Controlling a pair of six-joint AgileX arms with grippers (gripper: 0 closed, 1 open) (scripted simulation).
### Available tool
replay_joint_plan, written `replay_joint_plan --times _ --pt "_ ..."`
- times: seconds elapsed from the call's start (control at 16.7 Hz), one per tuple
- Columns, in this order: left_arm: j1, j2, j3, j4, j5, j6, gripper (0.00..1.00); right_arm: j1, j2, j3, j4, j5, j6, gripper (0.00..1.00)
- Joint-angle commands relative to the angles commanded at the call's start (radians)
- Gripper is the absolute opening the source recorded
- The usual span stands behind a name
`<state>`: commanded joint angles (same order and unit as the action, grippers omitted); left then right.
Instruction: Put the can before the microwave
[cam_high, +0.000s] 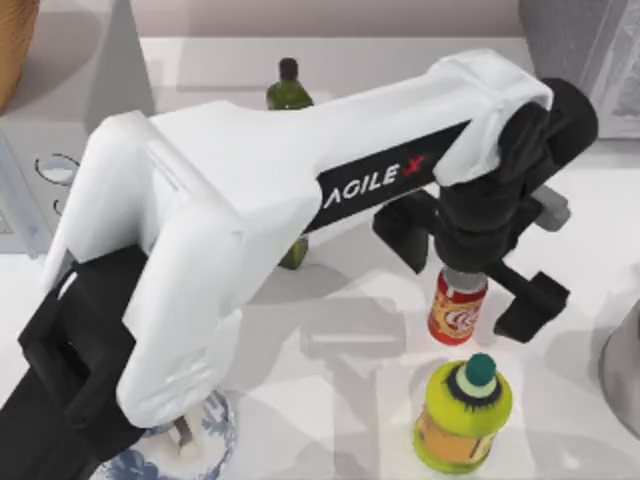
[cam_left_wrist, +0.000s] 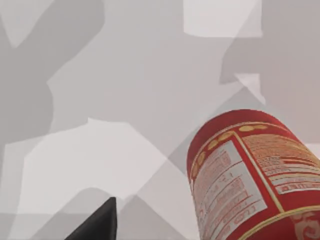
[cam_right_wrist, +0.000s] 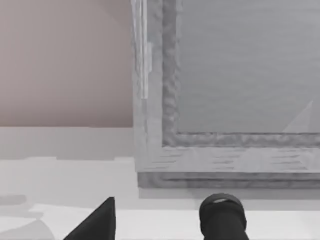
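1. Two black fingers of the left gripper (cam_high: 478, 285) stand spread wide on either side of the can (cam_high: 458, 305), hovering at its silver top and grasping nothing; the right gripper's state cannot be told.
2. Standing upright right of centre on the white table (cam_high: 350, 350), the red can sits just beyond the yellow-green bottle (cam_high: 462, 415) nearer the front.
3. Judged light, rigid but thin-walled and slick, the can looks best taken across its mid-body, squarely and not too hard.
4. Room is tight: the bottle crowds the near side, a dark-green bottle (cam_high: 288, 90) stands farther left, and a blue-patterned dish (cam_high: 215, 440) lies near-left.
5. At far left, the microwave (cam_high: 30, 195) shows its dials, with the arm's bulk stretched over the table between.
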<state>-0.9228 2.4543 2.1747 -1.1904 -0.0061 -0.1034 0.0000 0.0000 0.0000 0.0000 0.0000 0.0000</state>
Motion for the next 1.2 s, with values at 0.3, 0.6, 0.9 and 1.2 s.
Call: replay_joint_plan --times 0.3,0.6,0.9,1.2 --pt "0.000 0.000 0.000 0.000 0.000 0.000 0.55 0.000 0.000 0.000 0.000 0.000 0.000 1.00" --pt "0.000 0.000 0.000 0.000 0.000 0.000 0.17 0.000 0.000 0.000 0.000 0.000 0.000 1.00" --pt "0.000 0.000 0.000 0.000 0.000 0.000 0.00 0.000 0.000 0.000 0.000 0.000 0.000 1.00" --pt "0.000 0.000 0.000 0.000 0.000 0.000 0.00 0.000 0.000 0.000 0.000 0.000 0.000 1.00"
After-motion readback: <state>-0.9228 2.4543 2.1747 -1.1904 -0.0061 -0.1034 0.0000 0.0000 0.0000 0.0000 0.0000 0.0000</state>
